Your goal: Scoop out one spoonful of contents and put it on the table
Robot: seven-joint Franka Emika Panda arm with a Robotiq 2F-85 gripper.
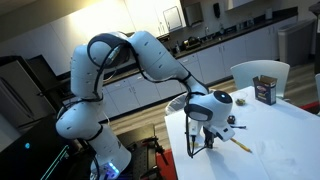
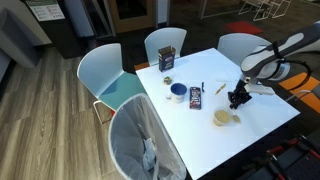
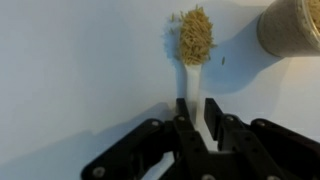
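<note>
My gripper (image 3: 197, 122) is low over the white table (image 3: 70, 70) and open around the handle of a white spoon (image 3: 195, 80). The spoon's bowl points away from me and carries a heap of tan grains (image 3: 195, 35), resting on or just above the tabletop. A round container of the same tan contents (image 3: 296, 25) sits just right of the spoon's tip. In an exterior view the gripper (image 2: 238, 97) hangs beside this container (image 2: 226, 118). It also shows near the table's edge in the other exterior view (image 1: 205, 138).
A blue cup (image 2: 177, 92), a dark packet (image 2: 195, 97) and a brown box (image 2: 167, 60) stand on the table's far side. Pale chairs (image 2: 110, 75) surround the table. A lined waste bin (image 2: 140, 140) stands at its corner.
</note>
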